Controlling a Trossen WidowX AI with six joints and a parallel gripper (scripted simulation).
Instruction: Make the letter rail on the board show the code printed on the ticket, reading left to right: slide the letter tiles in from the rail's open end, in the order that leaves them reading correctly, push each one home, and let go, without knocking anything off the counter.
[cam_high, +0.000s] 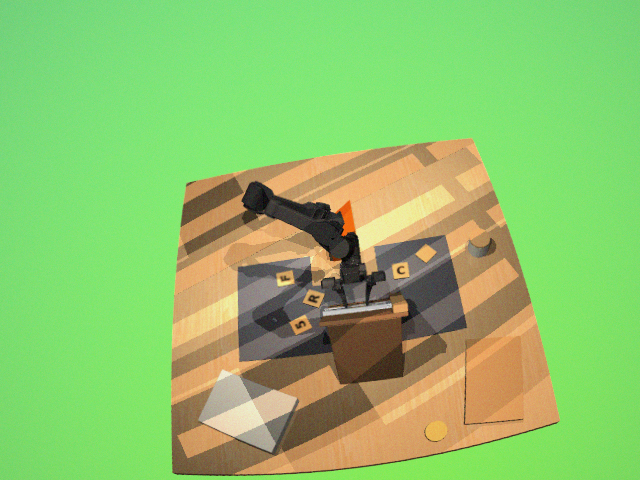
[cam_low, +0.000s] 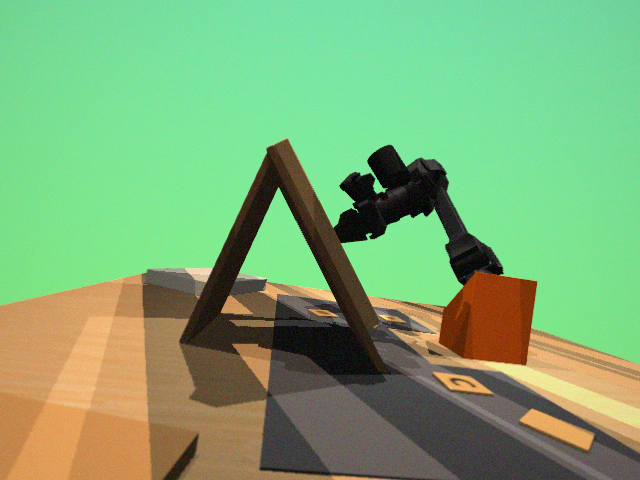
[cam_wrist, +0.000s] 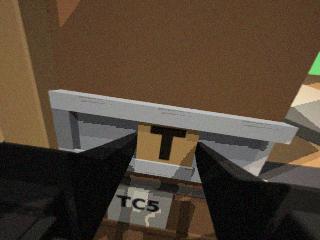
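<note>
My gripper (cam_high: 356, 303) (cam_wrist: 166, 141) is shut on the T tile (cam_wrist: 149, 151), which sits upright in the grey rail (cam_high: 382, 308) (cam_wrist: 230, 120), about midway along. Empty channel shows on both sides of it. The rail is on the brown board (cam_high: 369, 351) (cam_low: 321, 232), with a wooden block (cam_high: 398, 304) at one end. The ticket (cam_wrist: 135, 214) below the rail reads TC5. On the dark mat (cam_high: 434, 312) (cam_low: 330, 423) lie the C tile (cam_high: 400, 270) (cam_low: 461, 383), 5 tile (cam_high: 300, 324), R tile (cam_high: 313, 298), F tile (cam_high: 284, 278) and a plain-faced tile (cam_high: 425, 253) (cam_low: 557, 428).
An orange block (cam_high: 347, 219) (cam_low: 501, 320) stands by the arm. A grey cylinder (cam_high: 479, 246) is near the right edge. A pale slab (cam_high: 248, 410) (cam_low: 248, 284) lies front left. A flat tan panel (cam_high: 493, 379) and a yellow disc (cam_high: 435, 430) lie front right.
</note>
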